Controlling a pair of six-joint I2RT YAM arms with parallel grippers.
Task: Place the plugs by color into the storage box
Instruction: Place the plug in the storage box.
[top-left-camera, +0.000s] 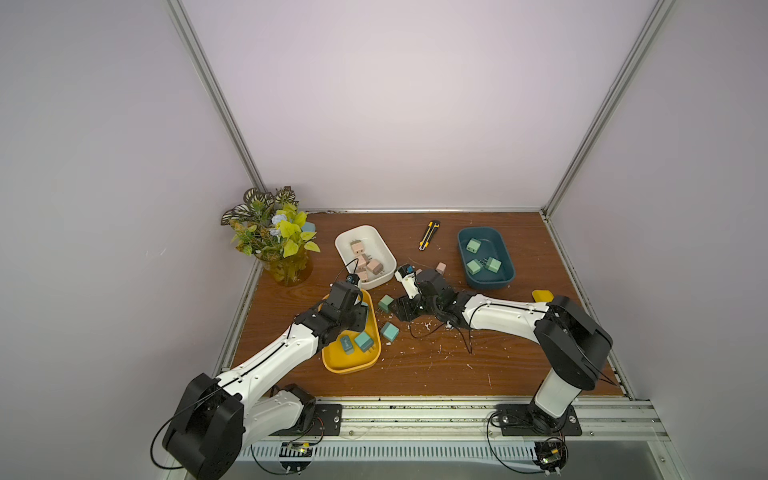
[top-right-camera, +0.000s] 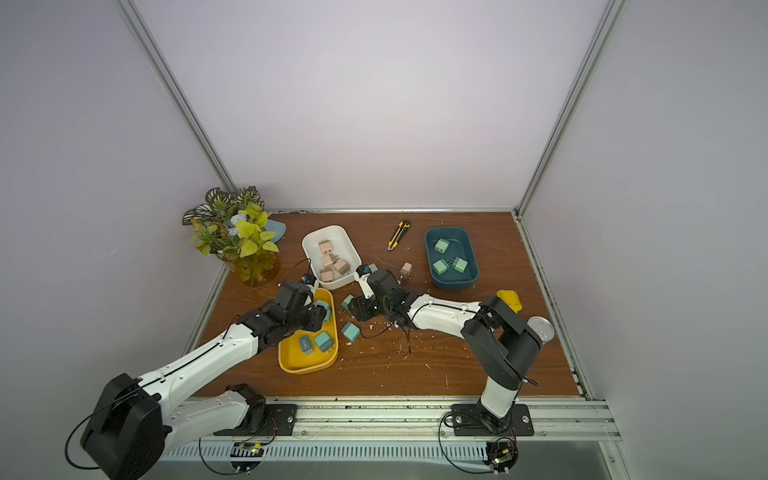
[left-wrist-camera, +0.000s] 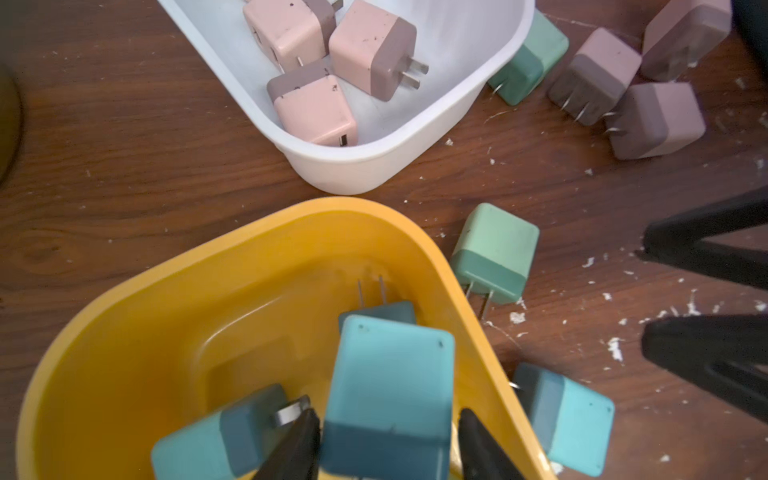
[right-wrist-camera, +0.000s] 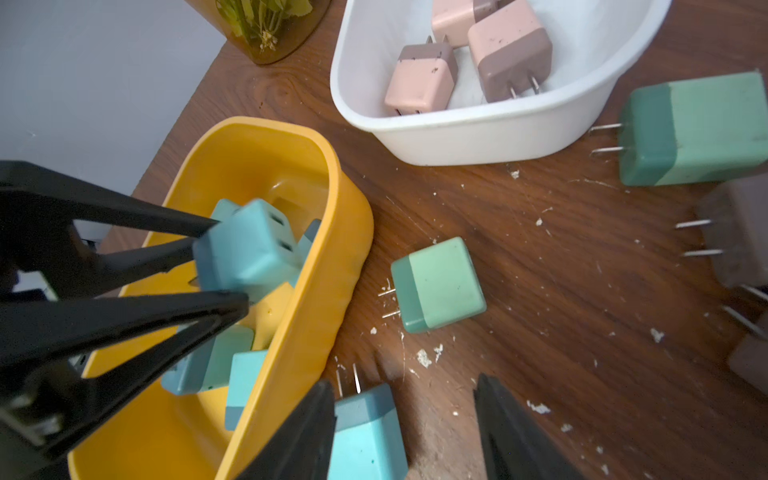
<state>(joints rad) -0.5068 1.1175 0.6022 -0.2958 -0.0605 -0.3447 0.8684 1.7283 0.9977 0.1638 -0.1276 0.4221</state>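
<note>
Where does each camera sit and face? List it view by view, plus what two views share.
Top views: high over the near edge, looking down at the table; left arm and right arm show.
Left wrist: on that arm, looking past the left fingers at a teal plug over the yellow tray.
Right wrist: on its arm, facing the yellow tray; right fingers are open over bare table; left fingers show.
Shared: both wrist views show the white tray and mint plug.

Legible markings: none. You can read no text, brand or number on the plugs (left-wrist-camera: 388, 395), bins (left-wrist-camera: 353, 174) or utility knife (top-left-camera: 429, 235).
</note>
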